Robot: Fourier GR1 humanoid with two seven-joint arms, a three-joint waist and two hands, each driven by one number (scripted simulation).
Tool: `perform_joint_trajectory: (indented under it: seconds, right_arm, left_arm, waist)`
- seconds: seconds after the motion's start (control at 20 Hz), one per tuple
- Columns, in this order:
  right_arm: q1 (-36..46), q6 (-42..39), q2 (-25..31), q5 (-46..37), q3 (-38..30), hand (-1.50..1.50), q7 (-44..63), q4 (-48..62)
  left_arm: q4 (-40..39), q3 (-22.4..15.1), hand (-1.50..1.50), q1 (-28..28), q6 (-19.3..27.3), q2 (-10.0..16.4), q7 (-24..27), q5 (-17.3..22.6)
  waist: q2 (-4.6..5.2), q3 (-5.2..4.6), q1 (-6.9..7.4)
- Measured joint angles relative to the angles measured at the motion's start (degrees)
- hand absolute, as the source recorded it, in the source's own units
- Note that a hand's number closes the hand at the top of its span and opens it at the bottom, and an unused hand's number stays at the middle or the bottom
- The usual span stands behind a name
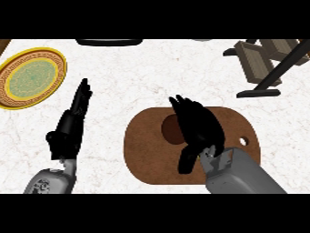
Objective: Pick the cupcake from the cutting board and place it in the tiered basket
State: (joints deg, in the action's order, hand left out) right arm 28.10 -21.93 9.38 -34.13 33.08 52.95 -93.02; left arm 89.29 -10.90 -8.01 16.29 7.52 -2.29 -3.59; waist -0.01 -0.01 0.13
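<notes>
the cupcake [171, 129], a dark brown round shape, sits on the brown rounded cutting board [144, 150] at near centre, its right side hidden under the right hand [201, 129]. the slatted tiered basket [258, 57] stands far right, well apart.

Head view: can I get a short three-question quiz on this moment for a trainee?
1. True or false: the cupcake already sits in the tiered basket.
2. Which robot hand is over the cutting board?
3. The yellow-rimmed plate lies: A) on the counter beyond the left robot hand; B) on the board; C) in the basket.

Key: 1 false, it is on the cutting board. 2 the right robot hand. 3 A.
</notes>
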Motion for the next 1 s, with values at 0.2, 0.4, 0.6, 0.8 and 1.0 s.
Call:
perform_joint_trajectory:
  seconds: [0.2,0.4,0.6,0.8,1.0]
  right_arm:
    - [-1.3,-0.9,-1.6,-2.6,-1.7,-1.5,-2.1,1.7]
    - [-2.9,-1.5,-3.5,-5.6,-3.1,-1.5,-4.0,2.5]
    - [-4.4,-0.9,-5.5,-8.7,-3.7,-1.5,-5.9,4.3]
    - [-5.3,1.1,-7.6,-10.8,-4.6,-1.5,-8.7,7.2]
    - [-5.5,4.7,-8.6,-12.5,-5.2,1.5,-11.0,9.8]
  left_arm:
    - [0.6,1.8,0.0,-0.2,-1.5,0.3,-0.6,0.2]
    - [-0.1,1.9,0.0,0.0,-1.9,-1.1,-0.3,-1.1]
    - [-0.5,2.0,0.0,0.7,-1.9,-2.1,0.7,-2.5]
    - [-0.4,3.1,0.0,-0.9,-2.6,-2.3,-0.8,-2.9]
    - [0.7,3.2,0.0,-0.1,-3.2,-3.0,-1.2,-3.4]
  waist:
    - [-0.01,0.0,0.0]
    - [0.0,0.0,-0.04]
    - [0.0,0.01,-0.02]
    - [0.01,0.01,-0.03]
    - [0.0,0.01,0.02]
